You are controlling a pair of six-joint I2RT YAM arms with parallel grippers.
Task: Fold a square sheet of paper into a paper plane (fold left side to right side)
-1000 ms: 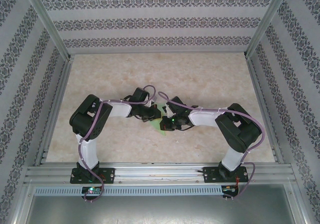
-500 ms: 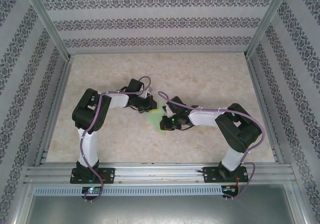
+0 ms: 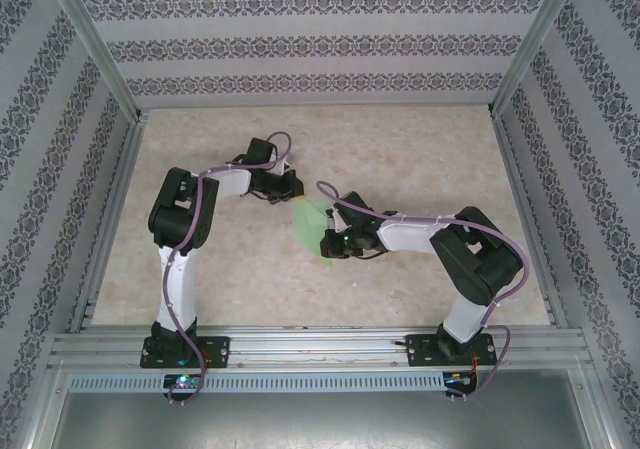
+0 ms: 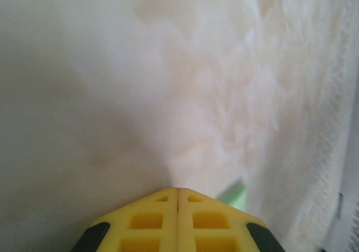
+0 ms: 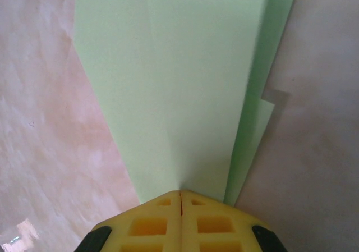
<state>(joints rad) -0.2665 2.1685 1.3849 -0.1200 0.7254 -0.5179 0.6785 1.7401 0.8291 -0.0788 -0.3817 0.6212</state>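
The sheet of paper (image 3: 311, 225) lies on the table's middle as a light-green, folded, tapering wedge. In the right wrist view the sheet of paper (image 5: 179, 83) shows stacked flaps, with a narrower layer sticking out on its right. My right gripper (image 3: 327, 243) is shut, and its yellow fingertips (image 5: 193, 204) press down on the near end of the paper. My left gripper (image 3: 296, 195) is shut too and sits just past the paper's far end. In the left wrist view a green sliver of the paper (image 4: 236, 195) peeks out to the right of the closed fingertips (image 4: 162, 198).
The marbled beige table (image 3: 420, 169) is ringed by aluminium rails (image 3: 112, 219) and patterned walls (image 3: 320, 44). A slotted rail (image 3: 320, 347) along the near edge carries both arm bases. Purple cables loop over both arms.
My left arm has drawn back up and to the left, off the paper, uncovering most of the green wedge. The right gripper has stayed pressed on the paper's near end.
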